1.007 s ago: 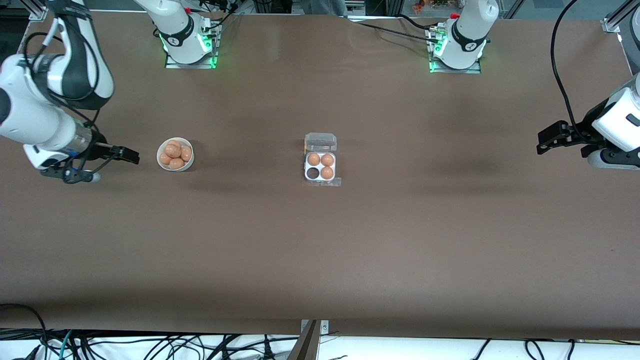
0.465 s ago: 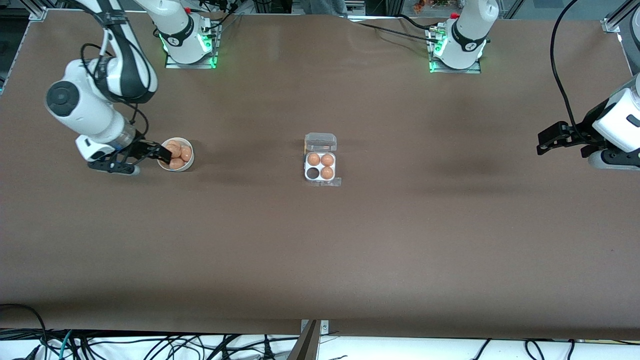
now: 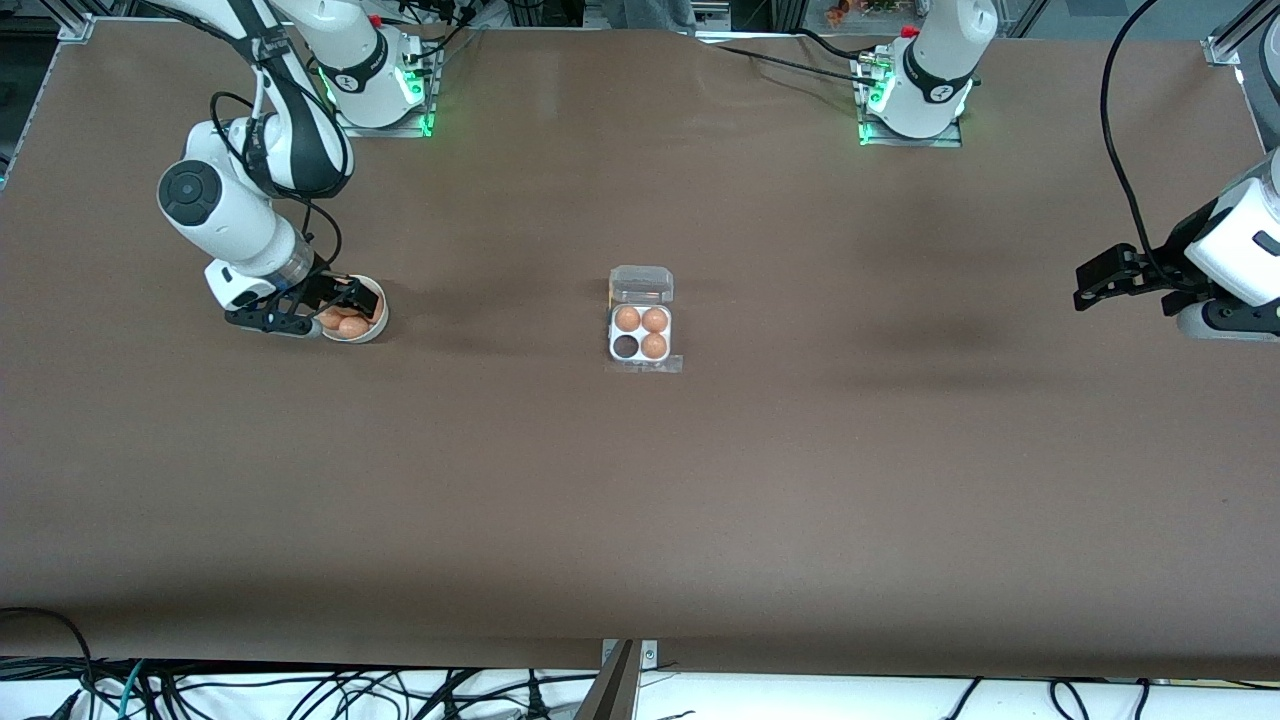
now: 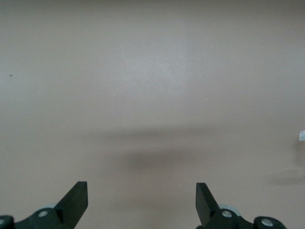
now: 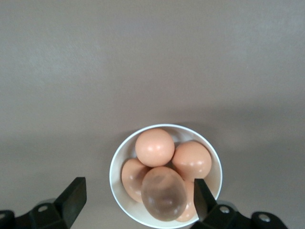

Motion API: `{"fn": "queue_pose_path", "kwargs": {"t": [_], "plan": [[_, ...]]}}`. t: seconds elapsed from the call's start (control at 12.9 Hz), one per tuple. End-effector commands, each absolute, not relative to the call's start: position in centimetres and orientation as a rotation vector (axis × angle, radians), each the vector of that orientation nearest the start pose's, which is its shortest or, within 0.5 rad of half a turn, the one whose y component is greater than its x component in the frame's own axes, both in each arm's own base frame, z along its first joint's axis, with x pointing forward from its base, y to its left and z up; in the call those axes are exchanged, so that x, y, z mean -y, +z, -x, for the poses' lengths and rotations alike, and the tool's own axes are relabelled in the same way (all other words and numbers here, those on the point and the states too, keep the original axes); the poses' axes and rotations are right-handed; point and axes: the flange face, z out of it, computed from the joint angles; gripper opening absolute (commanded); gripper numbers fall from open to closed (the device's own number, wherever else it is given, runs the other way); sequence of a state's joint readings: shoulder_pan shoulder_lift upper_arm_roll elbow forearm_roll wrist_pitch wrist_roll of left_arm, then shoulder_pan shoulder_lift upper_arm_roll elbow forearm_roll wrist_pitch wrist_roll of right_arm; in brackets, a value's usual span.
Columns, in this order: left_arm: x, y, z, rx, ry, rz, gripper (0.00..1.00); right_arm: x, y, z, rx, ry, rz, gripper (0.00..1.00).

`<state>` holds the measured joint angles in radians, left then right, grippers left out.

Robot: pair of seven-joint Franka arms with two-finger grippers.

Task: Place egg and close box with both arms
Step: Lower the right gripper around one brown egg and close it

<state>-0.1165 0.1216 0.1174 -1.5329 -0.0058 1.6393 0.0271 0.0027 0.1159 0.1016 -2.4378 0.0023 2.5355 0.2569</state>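
The clear box [image 3: 641, 340] lies mid-table with its lid [image 3: 641, 285] folded open. It holds three brown eggs [image 3: 641, 320], and the cell [image 3: 626, 346] nearer the front camera, toward the right arm's end, is bare. More eggs [image 5: 155, 147] are piled in a white bowl [image 5: 116, 164]. My right gripper [image 5: 138, 200] hangs open just over that bowl [image 3: 376, 322], its fingers [image 5: 74, 195] astride the pile and gripping nothing. In the front view the right gripper [image 3: 350, 300] covers part of the bowl. My left gripper [image 3: 1095, 278] waits open over bare table at the left arm's end.
The left wrist view shows only brown tabletop between the left gripper's [image 4: 141, 202] open fingers. Both arm bases [image 3: 375, 75] stand along the table's edge farthest from the front camera. Cables hang off the edge nearest that camera.
The right arm has swung in from the table's end and brought its open gripper down over the bowl of eggs. The left arm has not moved.
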Motion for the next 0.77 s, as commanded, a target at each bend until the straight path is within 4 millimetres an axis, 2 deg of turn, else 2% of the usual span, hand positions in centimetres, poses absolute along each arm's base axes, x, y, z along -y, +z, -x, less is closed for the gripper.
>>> {"fn": "queue_pose_path", "kwargs": {"t": [0.0,0.7], "plan": [[0.3,58.6,-59.9,-0.031,0.013,3.142,1.0,-5.0,25.2,-47.6,-0.235,0.02,3.127,1.0],[0.1,58.2,-59.9,-0.029,0.022,3.14,1.0,-4.7,23.9,-47.3,-0.238,0.075,3.129,1.0]]}}
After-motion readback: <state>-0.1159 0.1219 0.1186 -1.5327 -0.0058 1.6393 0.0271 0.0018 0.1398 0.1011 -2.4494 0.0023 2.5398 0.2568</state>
